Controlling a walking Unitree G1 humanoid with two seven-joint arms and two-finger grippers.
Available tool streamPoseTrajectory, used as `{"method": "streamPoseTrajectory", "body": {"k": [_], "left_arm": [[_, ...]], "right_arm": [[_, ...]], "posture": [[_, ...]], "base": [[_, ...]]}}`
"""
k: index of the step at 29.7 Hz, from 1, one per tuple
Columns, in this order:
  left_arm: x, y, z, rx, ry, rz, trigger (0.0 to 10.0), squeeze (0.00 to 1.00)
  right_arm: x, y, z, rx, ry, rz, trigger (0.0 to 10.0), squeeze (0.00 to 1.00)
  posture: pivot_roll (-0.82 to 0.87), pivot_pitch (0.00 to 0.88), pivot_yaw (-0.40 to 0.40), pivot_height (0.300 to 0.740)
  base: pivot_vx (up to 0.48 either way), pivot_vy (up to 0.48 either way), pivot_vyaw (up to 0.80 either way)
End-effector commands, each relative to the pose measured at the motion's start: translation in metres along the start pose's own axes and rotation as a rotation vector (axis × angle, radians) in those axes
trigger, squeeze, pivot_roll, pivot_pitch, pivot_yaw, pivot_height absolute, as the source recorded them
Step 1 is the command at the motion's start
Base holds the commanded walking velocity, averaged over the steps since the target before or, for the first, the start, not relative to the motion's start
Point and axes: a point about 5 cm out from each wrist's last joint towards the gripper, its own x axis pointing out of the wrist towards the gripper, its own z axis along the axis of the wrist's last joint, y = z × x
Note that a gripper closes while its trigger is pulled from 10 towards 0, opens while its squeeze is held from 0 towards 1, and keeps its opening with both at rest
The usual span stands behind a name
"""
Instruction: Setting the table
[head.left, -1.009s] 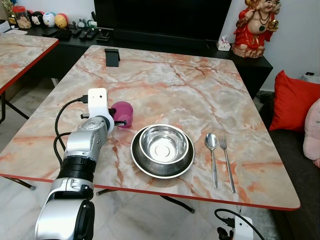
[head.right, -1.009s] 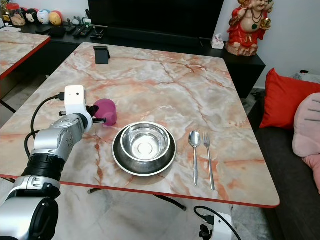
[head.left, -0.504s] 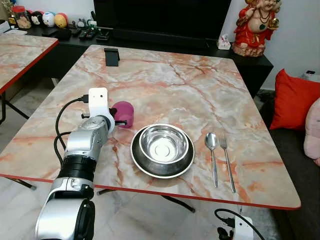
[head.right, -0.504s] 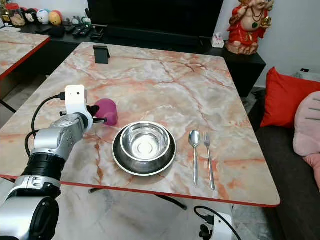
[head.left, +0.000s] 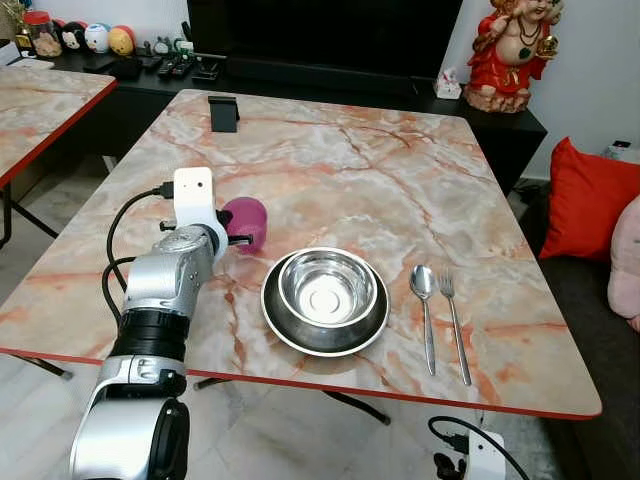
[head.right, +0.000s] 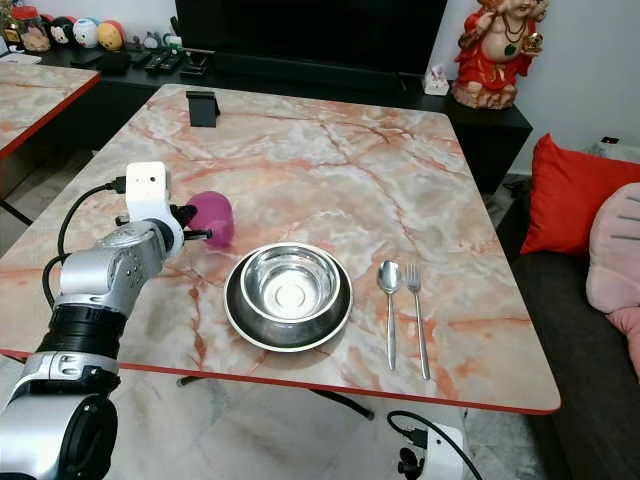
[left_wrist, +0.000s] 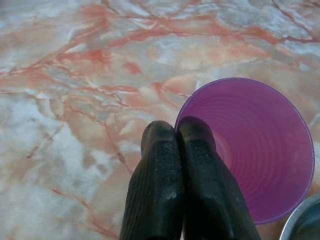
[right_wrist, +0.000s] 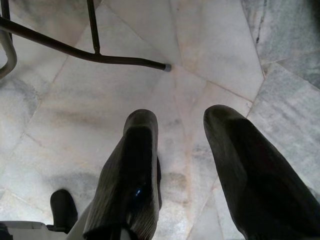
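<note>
The marble table (head.left: 380, 170) bears plate (head.left: 325, 333), spoon (head.left: 424, 305), fork (head.left: 453, 325), cup (head.left: 246, 223).

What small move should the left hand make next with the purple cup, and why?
Probably lower it: the left hand pinches the rim of the purple plastic cup left of the steel bowl, but whether the cup already rests on the marble table is unclear.

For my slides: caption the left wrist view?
Left gripper pinching the purple cup's rim above the marble table.
</note>
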Motion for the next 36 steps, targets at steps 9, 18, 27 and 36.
{"method": "streamPoseTrajectory", "body": {"k": [9,18,27,36], "left_arm": [[-0.005,-0.003,-0.018,-0.026,0.084,-0.020,10.0,0.00],[-0.006,-0.004,-0.016,-0.036,0.079,-0.021,10.0,0.97],[-0.007,-0.004,-0.007,-0.014,0.036,-0.009,10.0,0.00],[-0.009,-0.009,0.007,-0.004,-0.021,-0.013,10.0,0.00]], "right_arm": [[-0.001,-0.003,-0.003,-0.006,0.022,-0.012,10.0,0.00],[-0.001,-0.002,-0.003,-0.008,0.021,-0.011,10.0,0.00],[-0.001,-0.003,-0.003,-0.009,0.020,-0.011,10.0,0.00],[-0.001,-0.004,-0.003,-0.007,0.020,-0.013,10.0,0.00]], "posture": [[0.07,0.000,-0.078,0.724],[0.07,0.000,-0.080,0.724],[0.07,0.000,-0.082,0.724],[0.07,0.000,-0.080,0.724]], "base": [[0.000,0.000,0.00],[0.000,0.000,0.00],[0.000,0.000,0.00],[0.000,0.000,0.00]]}}
